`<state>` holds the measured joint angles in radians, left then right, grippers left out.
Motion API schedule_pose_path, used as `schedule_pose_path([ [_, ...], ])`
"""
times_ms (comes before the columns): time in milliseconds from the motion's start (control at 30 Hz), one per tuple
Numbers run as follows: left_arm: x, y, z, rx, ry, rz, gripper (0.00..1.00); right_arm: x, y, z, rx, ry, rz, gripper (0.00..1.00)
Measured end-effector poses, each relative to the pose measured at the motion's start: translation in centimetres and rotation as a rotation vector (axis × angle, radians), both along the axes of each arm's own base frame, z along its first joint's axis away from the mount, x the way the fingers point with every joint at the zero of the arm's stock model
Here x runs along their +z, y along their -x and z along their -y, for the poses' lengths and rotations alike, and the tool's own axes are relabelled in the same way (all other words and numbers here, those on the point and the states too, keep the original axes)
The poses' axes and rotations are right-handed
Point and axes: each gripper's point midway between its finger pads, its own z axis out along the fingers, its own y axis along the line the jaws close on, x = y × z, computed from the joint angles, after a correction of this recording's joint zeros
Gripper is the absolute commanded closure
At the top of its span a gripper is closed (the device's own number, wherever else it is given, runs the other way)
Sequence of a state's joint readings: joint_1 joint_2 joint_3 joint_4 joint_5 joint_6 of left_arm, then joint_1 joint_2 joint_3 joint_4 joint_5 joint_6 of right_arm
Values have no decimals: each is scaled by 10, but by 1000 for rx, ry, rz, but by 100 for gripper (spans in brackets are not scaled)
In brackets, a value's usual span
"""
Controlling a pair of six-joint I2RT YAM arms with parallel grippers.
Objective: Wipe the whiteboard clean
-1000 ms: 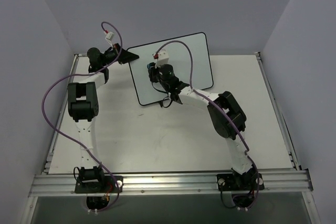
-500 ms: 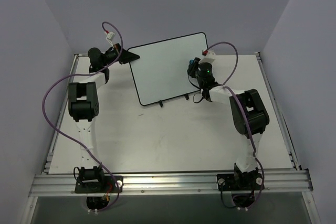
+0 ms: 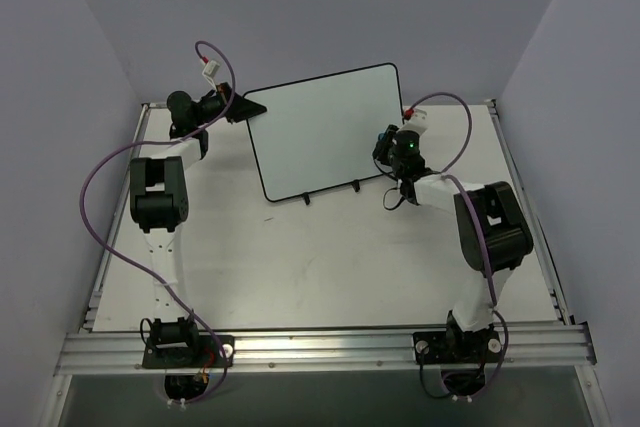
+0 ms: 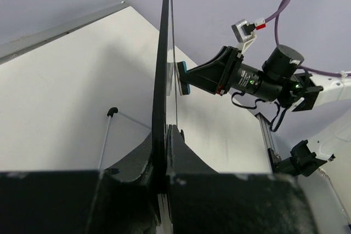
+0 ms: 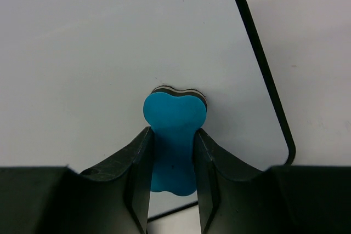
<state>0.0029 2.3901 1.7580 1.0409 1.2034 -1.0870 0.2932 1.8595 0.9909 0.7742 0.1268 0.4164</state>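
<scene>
The whiteboard (image 3: 325,132) stands upright on two small black feet at the back of the table; its white face shows no marks. My left gripper (image 3: 245,107) is shut on the board's left edge, which the left wrist view shows edge-on (image 4: 162,80) between the fingers. My right gripper (image 3: 383,142) is shut on the blue bone-shaped eraser (image 5: 173,135) and presses its pad against the board's face (image 5: 109,42) near the lower right corner. The eraser also shows in the left wrist view (image 4: 182,78), touching the board.
The white table (image 3: 330,257) is walled on both sides and at the back. A metal rail (image 3: 320,347) runs along the near edge with both arm bases. Purple cables loop over each arm.
My right gripper has carried the eraser across the board's face from the left-centre to the right edge. The left gripper and the board have stayed put.
</scene>
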Motion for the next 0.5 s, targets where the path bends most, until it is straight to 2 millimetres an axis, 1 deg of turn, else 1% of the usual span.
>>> schedule_pose_path([
  [100, 3, 2, 0, -10, -7, 19, 98, 8, 16, 11, -23, 30, -65, 100],
  [167, 4, 4, 1, -15, -10, 27, 98, 15, 25, 25, -59, 33, -96, 100],
  [233, 5, 4, 1, -18, -13, 32, 98, 21, 32, 46, -113, 18, -123, 100],
  [300, 5, 5, 1, -19, -14, 34, 98, 22, 38, 72, -183, -9, -147, 100],
  [333, 5, 5, 1, -19, -14, 34, 98, 18, 44, 90, -230, -20, -171, 100],
  [400, 5, 5, 1, -20, -14, 35, 98, 4, 52, 117, -306, -23, -231, 100],
  [467, 6, 5, 1, -20, -15, 36, 97, -19, 61, 139, -372, -11, -309, 100],
  [500, 6, 5, 1, -21, -15, 37, 97, -36, 67, 146, -398, -2, -363, 100],
])
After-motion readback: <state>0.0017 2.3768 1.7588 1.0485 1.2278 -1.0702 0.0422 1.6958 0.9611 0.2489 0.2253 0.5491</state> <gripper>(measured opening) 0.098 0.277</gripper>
